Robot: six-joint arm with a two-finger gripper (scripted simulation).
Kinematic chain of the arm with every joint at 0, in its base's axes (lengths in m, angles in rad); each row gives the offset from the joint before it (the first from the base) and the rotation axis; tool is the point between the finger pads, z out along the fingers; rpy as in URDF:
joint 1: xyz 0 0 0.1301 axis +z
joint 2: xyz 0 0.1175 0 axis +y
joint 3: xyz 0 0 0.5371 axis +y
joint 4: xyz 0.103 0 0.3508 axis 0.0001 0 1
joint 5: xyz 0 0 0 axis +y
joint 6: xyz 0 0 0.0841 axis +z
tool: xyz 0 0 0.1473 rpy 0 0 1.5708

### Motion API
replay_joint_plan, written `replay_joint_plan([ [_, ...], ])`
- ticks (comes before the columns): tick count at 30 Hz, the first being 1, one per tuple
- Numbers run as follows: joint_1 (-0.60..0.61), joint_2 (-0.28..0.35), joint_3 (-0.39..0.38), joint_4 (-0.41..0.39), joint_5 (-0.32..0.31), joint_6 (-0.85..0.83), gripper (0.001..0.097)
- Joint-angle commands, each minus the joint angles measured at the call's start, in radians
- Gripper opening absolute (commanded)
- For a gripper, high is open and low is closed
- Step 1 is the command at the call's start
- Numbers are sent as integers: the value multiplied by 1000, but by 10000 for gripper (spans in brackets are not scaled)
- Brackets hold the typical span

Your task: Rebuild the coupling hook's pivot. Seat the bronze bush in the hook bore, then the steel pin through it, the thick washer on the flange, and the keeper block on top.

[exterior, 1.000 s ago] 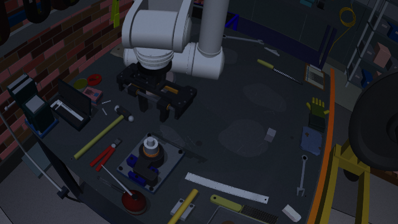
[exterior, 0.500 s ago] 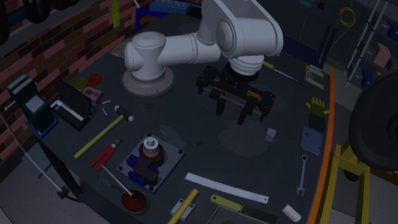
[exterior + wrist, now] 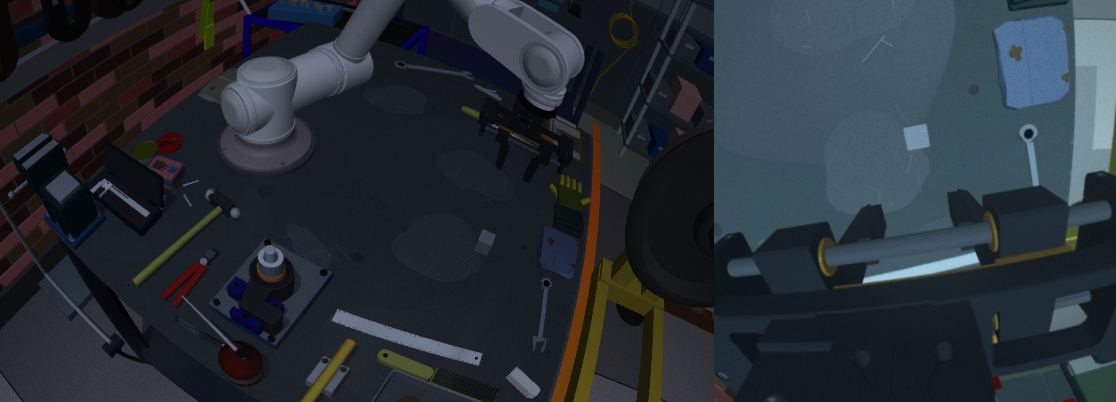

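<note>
The steel pin (image 3: 270,254) stands upright through the pale washer and the bronze bush (image 3: 271,270) in the dark coupling hook (image 3: 265,296), on a grey fixture plate at the front left of the table. The small grey keeper block (image 3: 484,241) lies alone on the table toward the right, well apart from the hook. My gripper (image 3: 515,167) hangs open and empty above the right rear of the table, farther back than the block. From the wrist camera the keeper block (image 3: 916,137) shows beyond my fingers (image 3: 916,210).
A folded blue cloth (image 3: 558,252) and a yellow glove (image 3: 570,202) lie by the orange table edge on the right. A spanner (image 3: 541,315) lies in front of the cloth. A steel ruler (image 3: 406,336), a hammer (image 3: 182,240) and red pliers (image 3: 187,281) surround the fixture.
</note>
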Motion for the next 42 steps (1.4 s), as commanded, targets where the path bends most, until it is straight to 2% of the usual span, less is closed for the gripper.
replay_joint_plan([
  [1, 7, 1, -4, -1, 1, 10, 555],
  [13, 45, 17, -9, -1, -9, 47, 555],
  [17, 46, 40, 36, 0, -77, 48, 555],
  [25, 47, 149, 166, 0, -314, 49, 555],
  [29, 48, 201, 204, 0, -405, 49, 555],
  [33, 48, 224, 217, 0, -444, 49, 555],
  [42, 48, 229, 221, 0, -453, 49, 555],
])
